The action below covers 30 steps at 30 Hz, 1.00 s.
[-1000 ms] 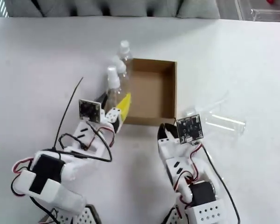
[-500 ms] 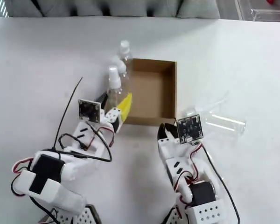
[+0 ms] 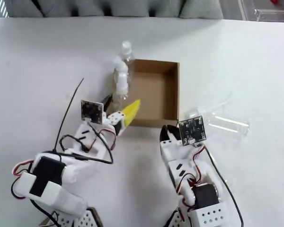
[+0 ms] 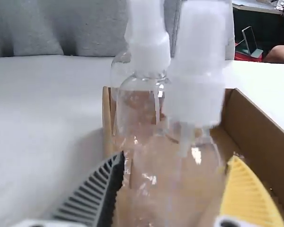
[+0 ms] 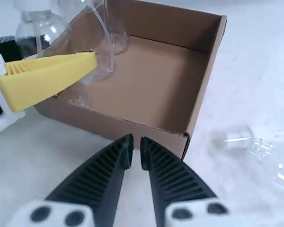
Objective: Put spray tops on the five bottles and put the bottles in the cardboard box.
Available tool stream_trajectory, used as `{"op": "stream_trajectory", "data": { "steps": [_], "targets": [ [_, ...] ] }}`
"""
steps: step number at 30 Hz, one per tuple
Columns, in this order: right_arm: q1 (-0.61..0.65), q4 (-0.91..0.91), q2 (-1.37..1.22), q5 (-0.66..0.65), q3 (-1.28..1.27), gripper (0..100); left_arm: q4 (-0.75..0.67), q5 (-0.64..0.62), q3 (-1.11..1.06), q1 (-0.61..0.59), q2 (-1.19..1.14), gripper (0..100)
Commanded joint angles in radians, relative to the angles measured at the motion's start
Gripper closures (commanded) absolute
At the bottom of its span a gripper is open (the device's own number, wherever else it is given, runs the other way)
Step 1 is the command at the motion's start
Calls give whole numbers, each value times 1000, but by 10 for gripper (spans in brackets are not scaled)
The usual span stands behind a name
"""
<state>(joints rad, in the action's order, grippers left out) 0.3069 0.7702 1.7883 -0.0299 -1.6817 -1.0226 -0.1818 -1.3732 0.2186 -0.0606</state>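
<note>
The open cardboard box (image 3: 154, 92) sits mid-table, its brown floor (image 5: 146, 80) bare on the right side. My left gripper (image 3: 118, 113) is open around a clear bottle (image 4: 175, 165) with a white spray top (image 3: 120, 81), standing between the black finger (image 4: 97, 198) and the yellow finger (image 4: 244, 194) at the box's left wall. In the right wrist view that bottle (image 5: 92, 47) stands inside the box behind the yellow finger (image 5: 47, 78). Two more topped bottles stand behind it, inside the box. My right gripper (image 5: 136, 151) is shut and empty, just in front of the box's near wall.
Clear bottles without tops (image 3: 227, 124) lie on the table right of the box, one of them (image 5: 255, 146) close to its near right corner. A black cable (image 3: 68, 111) arcs up left of the left arm.
My left gripper has opened and let go of the bottle, its yellow finger moving right, and the bottle's spray top has moved a little right and toward the near side. The right arm has stayed still.
</note>
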Motion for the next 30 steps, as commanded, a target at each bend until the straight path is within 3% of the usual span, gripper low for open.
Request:
{"op": "stream_trajectory", "data": {
  "steps": [1, 16, 22, 30],
  "targets": [
    [-1, 19, -2, -14, -9, 984, 2, -29, 14, 7, 5, 664],
    [-1, 19, -2, -14, -9, 984, 2, -34, 14, 5, 15, 664],
    [1, 18, -2, -14, -9, 984, 18, -37, -87, 15, 185, 666],
    [-1, 18, -2, -14, -9, 984, 338, -29, -138, 7, 481, 664]
  ]
}}
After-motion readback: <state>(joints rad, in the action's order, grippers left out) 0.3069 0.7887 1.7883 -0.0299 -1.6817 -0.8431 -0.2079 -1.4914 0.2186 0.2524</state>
